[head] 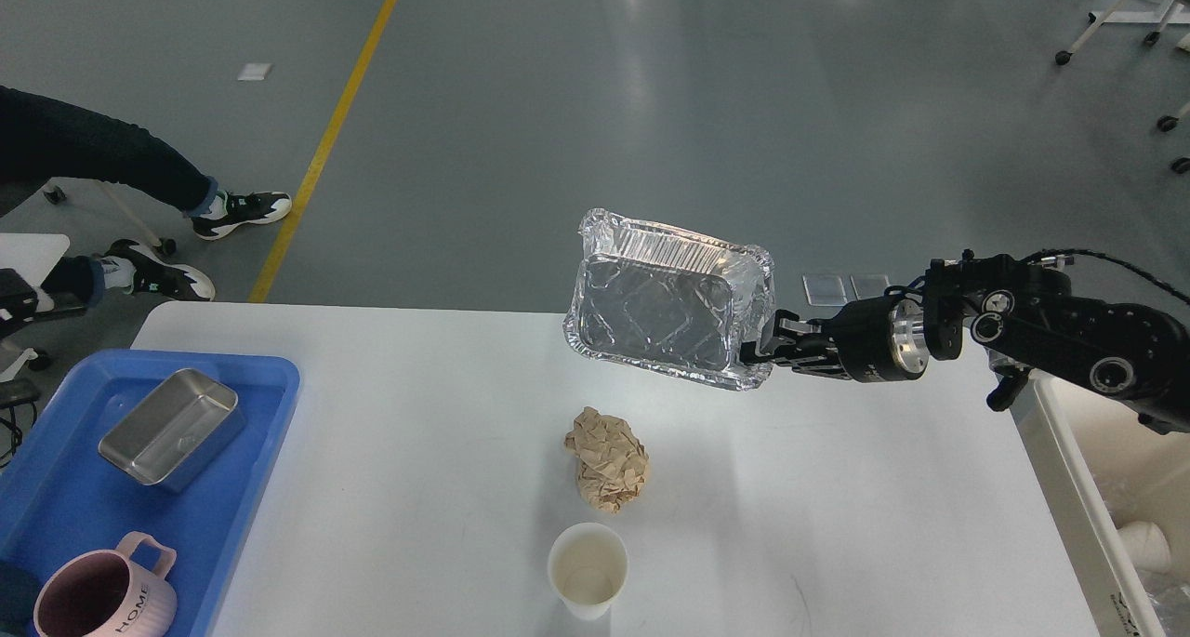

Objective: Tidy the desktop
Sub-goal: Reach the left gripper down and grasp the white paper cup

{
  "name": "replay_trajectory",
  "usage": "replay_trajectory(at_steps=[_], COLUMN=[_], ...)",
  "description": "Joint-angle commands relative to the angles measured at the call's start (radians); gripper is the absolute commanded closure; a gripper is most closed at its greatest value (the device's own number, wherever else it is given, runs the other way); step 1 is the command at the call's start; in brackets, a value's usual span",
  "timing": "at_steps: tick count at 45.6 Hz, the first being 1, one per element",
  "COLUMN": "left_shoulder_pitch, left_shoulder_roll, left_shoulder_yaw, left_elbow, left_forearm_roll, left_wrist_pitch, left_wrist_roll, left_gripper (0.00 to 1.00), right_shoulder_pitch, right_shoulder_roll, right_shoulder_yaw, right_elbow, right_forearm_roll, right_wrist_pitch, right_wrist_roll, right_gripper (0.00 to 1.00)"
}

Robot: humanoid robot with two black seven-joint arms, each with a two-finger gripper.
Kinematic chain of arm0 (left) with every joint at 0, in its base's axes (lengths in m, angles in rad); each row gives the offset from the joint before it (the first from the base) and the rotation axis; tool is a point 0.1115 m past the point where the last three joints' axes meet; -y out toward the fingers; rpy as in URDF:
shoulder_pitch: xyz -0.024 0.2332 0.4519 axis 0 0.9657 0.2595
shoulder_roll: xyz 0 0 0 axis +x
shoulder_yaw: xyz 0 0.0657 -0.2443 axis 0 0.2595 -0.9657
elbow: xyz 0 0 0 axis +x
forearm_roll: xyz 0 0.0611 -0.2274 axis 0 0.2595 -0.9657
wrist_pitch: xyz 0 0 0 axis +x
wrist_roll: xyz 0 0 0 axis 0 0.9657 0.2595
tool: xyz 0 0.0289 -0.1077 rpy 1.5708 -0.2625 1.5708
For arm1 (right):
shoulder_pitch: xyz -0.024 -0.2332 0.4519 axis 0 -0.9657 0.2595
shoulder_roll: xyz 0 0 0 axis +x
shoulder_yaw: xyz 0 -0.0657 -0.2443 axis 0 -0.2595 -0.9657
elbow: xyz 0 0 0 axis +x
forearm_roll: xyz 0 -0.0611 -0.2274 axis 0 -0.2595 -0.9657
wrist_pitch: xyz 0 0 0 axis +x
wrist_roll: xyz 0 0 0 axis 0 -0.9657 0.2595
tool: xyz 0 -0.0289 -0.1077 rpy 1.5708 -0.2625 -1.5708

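Note:
The white desktop [418, 432] fills the lower part of the head view. My right gripper [768, 346] comes in from the right and is shut on the right rim of a crinkled foil tray [665, 307], holding it tilted in the air above the desktop's far edge. A crumpled brown paper ball [608, 470] lies at the middle of the desktop. A white paper cup [588, 569] stands upright in front of it. My left gripper's fingertips just show at the left edge.
A blue plastic tray [56, 516] at the left holds a steel box [172, 426] and a pink mug [102, 595]. A cream bin [1116, 488] stands off the right edge. A seated person's legs [112, 163] are at the far left.

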Motion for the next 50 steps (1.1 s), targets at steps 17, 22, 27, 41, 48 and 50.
replay_trajectory(at_steps=[17, 22, 27, 41, 48, 50], left_shoulder_pitch=[-0.033, -0.071, -0.133, -0.271, -0.364, -0.386], left_shoulder_roll=[0.202, 0.124, -0.075, -0.623, -0.774, -0.821], left_shoulder_yaw=[-0.019, -0.025, -0.076, -0.057, 0.009, 0.027], left_elbow=[0.019, 0.03, 0.03, 0.133, 0.188, 0.21], left_forearm_roll=[0.004, 0.016, 0.129, 0.26, 0.294, 0.292], left_wrist_pitch=[-0.13, -0.13, -0.138, -0.234, -0.316, -0.328], left_wrist_roll=[-0.007, 0.019, 0.159, 0.535, 0.657, 0.678], left_gripper=[0.03, 0.03, 0.03, 0.02, 0.02, 0.02], right_shoulder_pitch=[-0.002, -0.002, -0.002, -0.002, -0.011, -0.014], right_shoulder_roll=[-0.009, -0.012, -0.012, -0.027, -0.04, -0.04], right_shoulder_yaw=[-0.001, 0.0, 0.0, -0.001, -0.001, -0.001], right_elbow=[-0.002, -0.003, 0.003, 0.004, 0.004, 0.004], right_forearm_roll=[0.003, 0.005, 0.005, 0.005, 0.005, 0.005], right_wrist_pitch=[-0.005, -0.005, -0.01, -0.011, -0.01, -0.01], right_wrist_roll=[0.0, 0.0, 0.0, -0.001, -0.001, -0.001], right_gripper=[1.0, 1.0, 1.0, 1.0, 1.0, 1.0])
